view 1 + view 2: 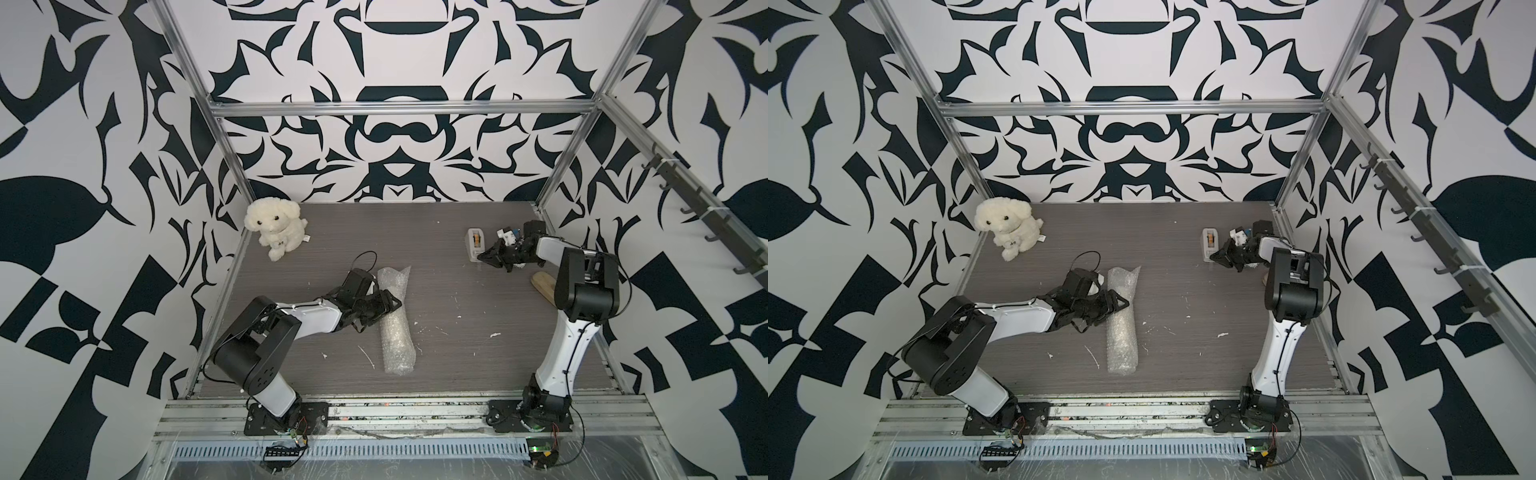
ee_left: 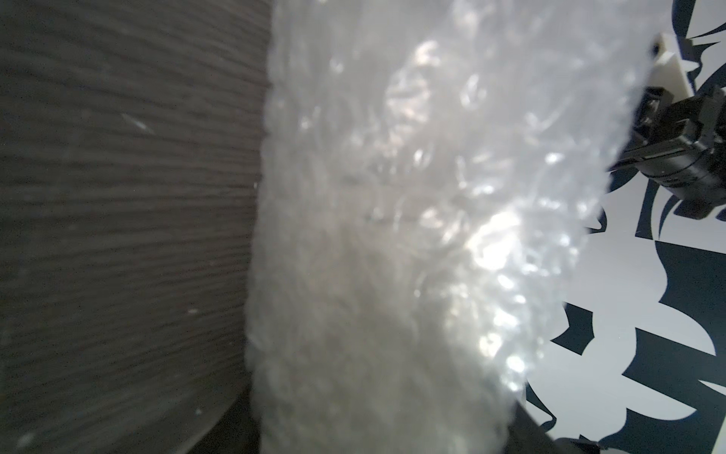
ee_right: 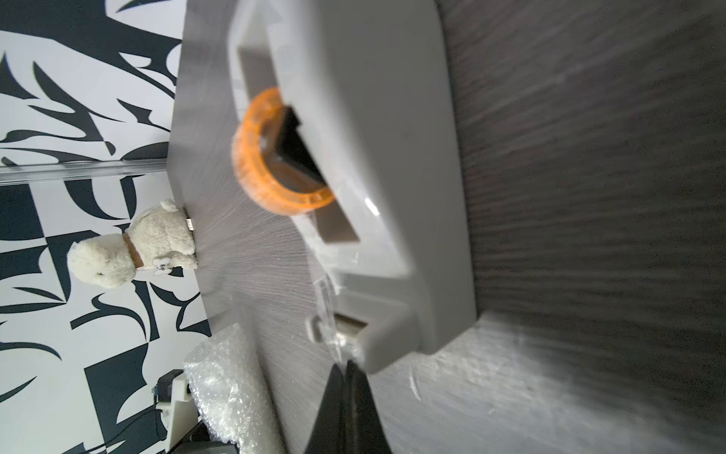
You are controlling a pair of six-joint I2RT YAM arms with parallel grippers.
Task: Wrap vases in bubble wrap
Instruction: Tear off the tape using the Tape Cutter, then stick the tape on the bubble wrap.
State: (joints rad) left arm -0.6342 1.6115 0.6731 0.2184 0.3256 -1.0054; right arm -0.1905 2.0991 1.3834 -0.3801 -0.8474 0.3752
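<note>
My two arms start from the near edge of the table (image 1: pixel 457 353). My left arm bends low at the elbow and its forearm runs almost level toward the middle. My left claw (image 1: pixel 390 305) lies across the bubble wrap (image 1: pixel 395 332) about halfway along it. The wrap fills my left wrist view at close range, so I cannot tell whether that claw's fingers are spread or nipping a layer.

There is one piece of bubble wrap, rolled into a tube. It lies flat mid-table, running from near to far, and its far end is looser and crumpled. Its nearer half looks whiter and denser, but I cannot make out a vase through it.

My right arm rises steeply from its base, then folds forward and inward toward the far right of the table. One tan wooden piece (image 1: pixel 542 282) lies beside it, partly hidden behind its elbow. My right claw (image 3: pixel 345 377) is pressed together. Its tips sit right at the free end of the clear tape that comes off the one grey tape dispenser (image 3: pixel 373 118), which carries one orange-cored tape roll (image 3: pixel 251 157).

In the far left corner, one cream plush dog (image 1: pixel 274 226) sits upright.
</note>
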